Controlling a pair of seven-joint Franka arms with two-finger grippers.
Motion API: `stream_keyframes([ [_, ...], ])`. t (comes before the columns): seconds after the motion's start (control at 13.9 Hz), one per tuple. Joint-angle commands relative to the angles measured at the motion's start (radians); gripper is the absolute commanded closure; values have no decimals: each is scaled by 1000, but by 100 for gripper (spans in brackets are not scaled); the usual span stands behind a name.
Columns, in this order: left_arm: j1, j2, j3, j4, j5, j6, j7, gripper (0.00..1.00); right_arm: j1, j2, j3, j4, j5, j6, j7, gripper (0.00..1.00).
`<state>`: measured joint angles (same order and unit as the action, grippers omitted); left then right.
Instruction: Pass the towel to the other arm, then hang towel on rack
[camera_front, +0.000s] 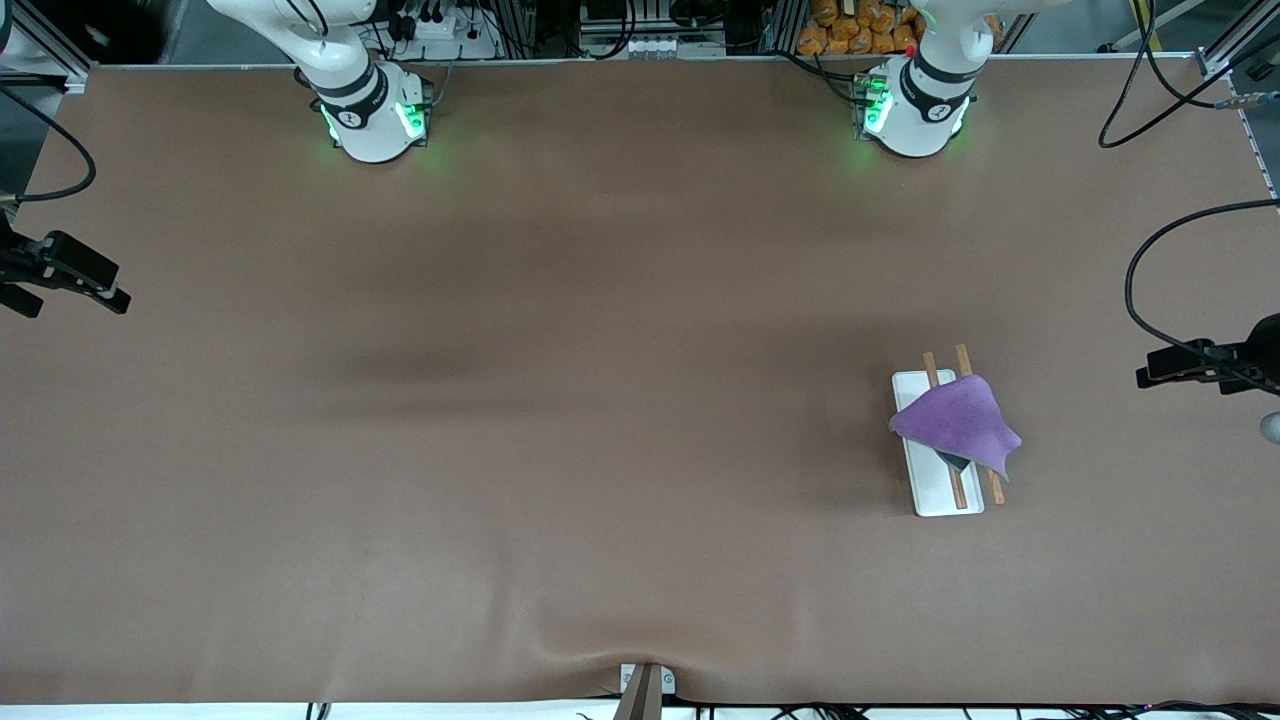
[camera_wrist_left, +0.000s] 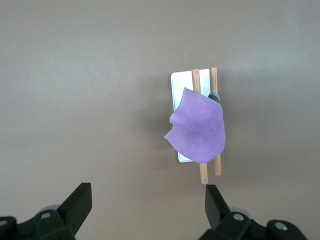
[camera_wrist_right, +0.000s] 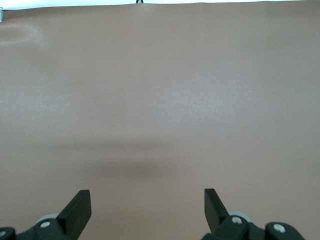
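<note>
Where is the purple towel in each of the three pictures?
Front view: the purple towel hangs over the two rods of the rack, toward the left arm's end of the table.
Left wrist view: the towel shows mid-picture, draped on the rack, past the open left hand.
Right wrist view: not in it; only bare table and the open right hand.
Shared landmark: the rack.

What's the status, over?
Left gripper open, high over the rack. Right gripper open over bare table. Towel draped on rods. Nothing obstructing.
</note>
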<state>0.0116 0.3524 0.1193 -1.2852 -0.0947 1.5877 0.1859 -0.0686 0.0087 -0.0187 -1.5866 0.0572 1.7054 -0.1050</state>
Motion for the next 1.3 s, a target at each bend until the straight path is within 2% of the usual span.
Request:
stream_keyframes([
  [0.0, -57, -58, -24, -22, 29, -5, -144, 0, 33, 14, 0, 31, -22, -18, 39, 0],
  [0.14, -99, -69, -39, -23, 30, -11, -254, 0, 58, 16, 0, 31, -23, -18, 97, 0],
  [0.43, -122, -121, -102, -36, 30, -51, -313, 0, 55, 14, -1, 33, -23, -18, 94, 0],
  [0.5, -83, -141, -157, -66, 30, -45, -315, 0, 53, 14, -1, 33, -23, -18, 94, 0],
  [0.58, -2, -182, -229, -127, 32, -5, -313, 0, 55, 14, -1, 33, -23, -18, 94, 0],
  [0.65, 22, -237, -263, -211, 58, 56, -306, 0, 55, 14, -1, 33, -23, -18, 94, 0],
  [0.72, 16, -278, -267, -268, 110, 76, -312, 0, 53, 14, -1, 33, -23, -18, 94, 0],
  [0.94, -13, -309, -208, -276, 110, 43, -301, 0, 49, 14, -1, 46, -23, -18, 96, 0],
  [1.22, -4, -346, -204, -270, 101, -40, -297, 0, 47, 16, -1, 50, -22, -18, 97, 0],
])
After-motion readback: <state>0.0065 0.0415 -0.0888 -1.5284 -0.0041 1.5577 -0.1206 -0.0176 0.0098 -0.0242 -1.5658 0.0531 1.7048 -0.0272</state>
